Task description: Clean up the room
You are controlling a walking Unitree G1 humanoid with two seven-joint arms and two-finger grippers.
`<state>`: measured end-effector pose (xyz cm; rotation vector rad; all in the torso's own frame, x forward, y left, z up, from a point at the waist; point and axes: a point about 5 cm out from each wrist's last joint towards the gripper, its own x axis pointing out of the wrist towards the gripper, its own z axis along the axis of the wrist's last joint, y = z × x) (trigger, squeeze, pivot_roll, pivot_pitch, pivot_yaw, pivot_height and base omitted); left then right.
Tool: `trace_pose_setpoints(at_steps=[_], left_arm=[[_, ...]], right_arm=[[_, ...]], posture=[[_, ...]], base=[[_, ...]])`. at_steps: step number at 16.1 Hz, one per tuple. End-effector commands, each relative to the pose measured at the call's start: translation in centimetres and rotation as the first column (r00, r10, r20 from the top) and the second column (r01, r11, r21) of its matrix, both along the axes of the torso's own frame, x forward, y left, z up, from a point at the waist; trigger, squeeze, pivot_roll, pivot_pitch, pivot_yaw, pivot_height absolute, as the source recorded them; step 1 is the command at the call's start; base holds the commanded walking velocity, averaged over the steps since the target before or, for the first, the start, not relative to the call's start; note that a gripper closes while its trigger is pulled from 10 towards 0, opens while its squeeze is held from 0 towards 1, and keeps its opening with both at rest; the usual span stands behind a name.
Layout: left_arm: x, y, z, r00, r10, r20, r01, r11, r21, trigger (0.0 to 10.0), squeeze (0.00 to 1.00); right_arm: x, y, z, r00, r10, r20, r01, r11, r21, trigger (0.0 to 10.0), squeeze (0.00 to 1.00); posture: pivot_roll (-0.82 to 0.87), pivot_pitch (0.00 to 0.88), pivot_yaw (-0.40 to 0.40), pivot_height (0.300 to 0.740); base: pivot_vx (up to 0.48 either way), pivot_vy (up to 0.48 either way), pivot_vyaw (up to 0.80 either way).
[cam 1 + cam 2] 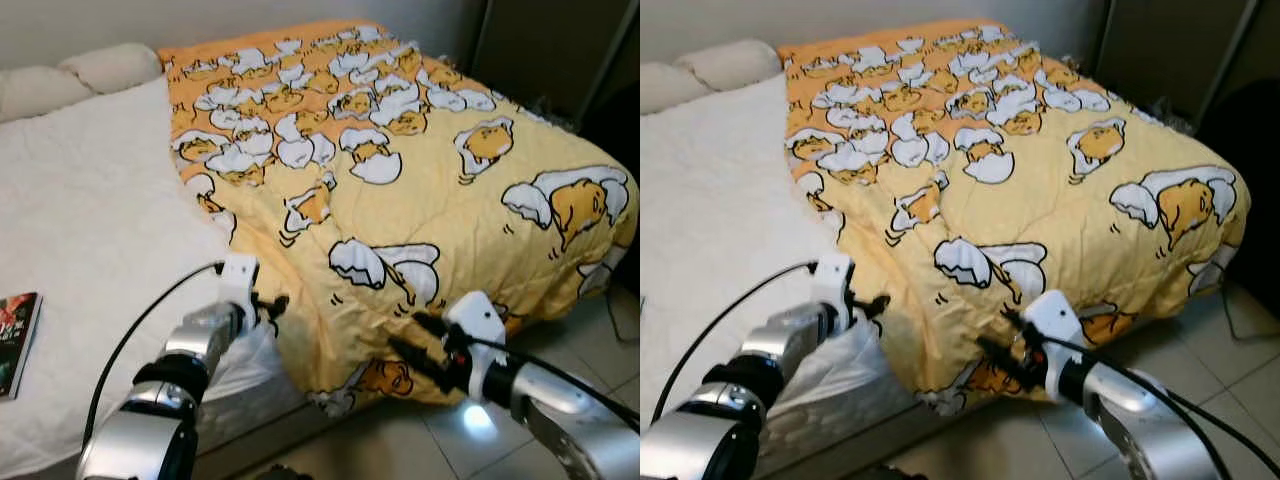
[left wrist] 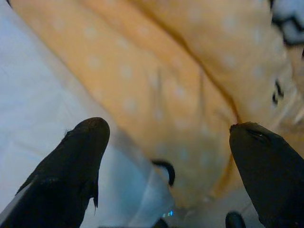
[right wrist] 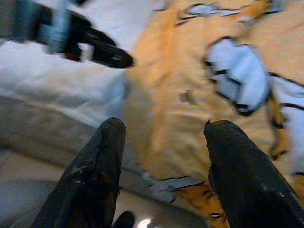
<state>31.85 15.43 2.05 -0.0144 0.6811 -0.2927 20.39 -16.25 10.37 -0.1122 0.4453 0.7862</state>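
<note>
A yellow quilt printed with cartoon eggs covers the right half of the bed and hangs over its foot. My left gripper is open at the quilt's left edge, where it meets the white sheet. The left wrist view shows its fingers spread, with the quilt's folded edge just ahead. My right gripper is open too, close to the quilt's hanging front edge. The right wrist view shows the quilt beyond its spread fingers and the left gripper further off.
A dark-covered book lies on the sheet at the left. Pillows line the head of the bed. Tiled floor runs along the foot. A dark cabinet stands at the back right.
</note>
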Motion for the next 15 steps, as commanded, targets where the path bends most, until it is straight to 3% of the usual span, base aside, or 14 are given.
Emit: trace_pose_setpoints(at_steps=[1, 4, 6, 8, 9, 10, 11, 15], left_arm=[[0.0, 0.2, -0.2, 1.000, -0.003, -0.006, 0.003, 1.000, 0.022, 10.0, 0.00], [0.0, 0.3, -0.5, 0.999, 0.050, -0.020, -0.050, 0.999, -0.010, 10.0, 0.00], [0.1, 0.8, -0.4, 0.993, 0.118, -0.019, -0.119, 0.992, -0.039, 10.0, 0.00], [0.0, 0.8, -0.5, 0.992, 0.123, -0.019, -0.123, 0.991, -0.043, 10.0, 0.00], [0.0, 0.7, -0.6, 0.992, 0.128, -0.019, -0.129, 0.990, -0.053, 8.6, 0.00], [0.0, 0.7, -0.6, 0.991, 0.134, -0.019, -0.135, 0.989, -0.056, 3.8, 0.00], [0.1, 0.6, -0.5, 0.987, 0.157, -0.018, -0.158, 0.983, -0.096, 0.0, 0.00], [-0.2, -0.6, -0.7, 0.996, 0.092, -0.020, -0.094, 0.979, -0.183, 0.0, 0.00]], right_arm=[[-0.7, 0.8, 1.2, 0.995, 0.101, -0.013, -0.101, 0.994, 0.030, 10.0, 0.00], [-1.4, 0.7, 2.5, 0.989, 0.142, -0.026, -0.141, 0.989, 0.041, 10.0, 0.00], [-2.9, 0.7, 3.0, 0.981, 0.180, -0.069, -0.176, 0.983, 0.059, 10.0, 0.00], [-3.7, 0.8, 3.3, 0.980, 0.180, -0.089, -0.175, 0.982, 0.066, 10.0, 0.00], [-4.0, 0.7, 3.2, 0.981, 0.171, -0.096, -0.165, 0.984, 0.065, 10.0, 0.00], [-4.1, 0.7, 3.2, 0.981, 0.166, -0.098, -0.160, 0.985, 0.064, 10.0, 0.00], [-4.1, 0.7, 3.3, 0.983, 0.154, -0.098, -0.148, 0.987, 0.067, 10.0, 0.00], [-4.1, 0.7, 3.5, 0.988, 0.120, -0.094, -0.114, 0.991, 0.075, 10.0, 0.00]], posture=[[-0.15, 0.121, 0.137, 0.740], [-0.16, 0.169, 0.128, 0.740], [-0.18, 0.191, 0.119, 0.740], [-0.20, 0.203, 0.113, 0.740], [-0.20, 0.204, 0.112, 0.740], [-0.20, 0.203, 0.114, 0.740], [-0.20, 0.200, 0.118, 0.740], [-0.19, 0.180, 0.132, 0.740]], base=[[0.000, 0.000, 0.00], [0.000, 0.000, 0.00], [0.000, 0.000, 0.00], [0.000, 0.000, 0.00], [0.000, 0.000, 0.00], [0.000, 0.000, 0.00], [0.000, 0.000, 0.00], [0.000, 0.000, 0.00]])
